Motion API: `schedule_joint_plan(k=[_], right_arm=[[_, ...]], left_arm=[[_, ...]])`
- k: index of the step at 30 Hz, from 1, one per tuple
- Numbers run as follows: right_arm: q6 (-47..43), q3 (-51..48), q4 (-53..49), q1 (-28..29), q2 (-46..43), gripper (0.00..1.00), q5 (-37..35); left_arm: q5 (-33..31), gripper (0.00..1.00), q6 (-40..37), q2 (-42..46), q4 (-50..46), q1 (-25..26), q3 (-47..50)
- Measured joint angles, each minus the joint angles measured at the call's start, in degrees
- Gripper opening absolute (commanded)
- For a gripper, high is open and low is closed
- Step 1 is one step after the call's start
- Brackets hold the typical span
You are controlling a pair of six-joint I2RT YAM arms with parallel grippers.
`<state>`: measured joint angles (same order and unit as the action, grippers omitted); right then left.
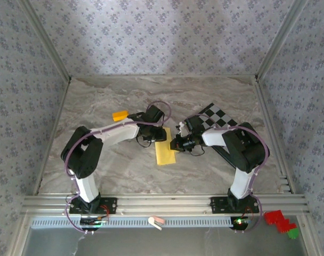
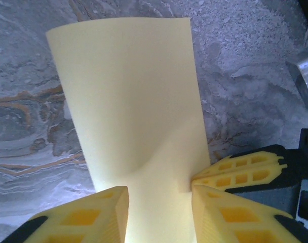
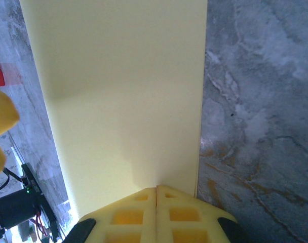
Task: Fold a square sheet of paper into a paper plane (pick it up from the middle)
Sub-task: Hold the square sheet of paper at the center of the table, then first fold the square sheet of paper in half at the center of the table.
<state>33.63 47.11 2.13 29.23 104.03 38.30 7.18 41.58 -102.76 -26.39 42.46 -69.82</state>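
The thin, smooth pale-yellow sheet of paper (image 1: 165, 154), now rectangular, lies at the centre of the grey veined marble-look table (image 1: 108, 101), its long axis running 12 to 6 o'clock. The right gripper (image 3: 156, 191), at its 2 o'clock, is closed tight, pinching 1 long edge. The left gripper (image 2: 159, 191), at 10 o'clock, stands part-open, its 2 ribbed yellow fingers (image 2: 93, 217) straddling the bowed paper.

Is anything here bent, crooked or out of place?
Yes: the sheet of paper bows upward with a dent just ahead of the left gripper, rather than lying flat. Nothing else stands out.
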Motion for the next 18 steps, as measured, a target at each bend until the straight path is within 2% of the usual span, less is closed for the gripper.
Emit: schedule_joint_plan(k=[6,18], right_arm=[[0.00,-0.04,0.00,0.00,-0.04,0.00,-0.09],[-0.02,-0.37,0.04,0.00,-0.35,0.00,-0.63]], left_arm=[[1.64,0.29,-0.17,-2.34,1.07,-0.94,0.00],[6.51,0.32,0.46,-3.61,7.19,-3.58,3.91]])
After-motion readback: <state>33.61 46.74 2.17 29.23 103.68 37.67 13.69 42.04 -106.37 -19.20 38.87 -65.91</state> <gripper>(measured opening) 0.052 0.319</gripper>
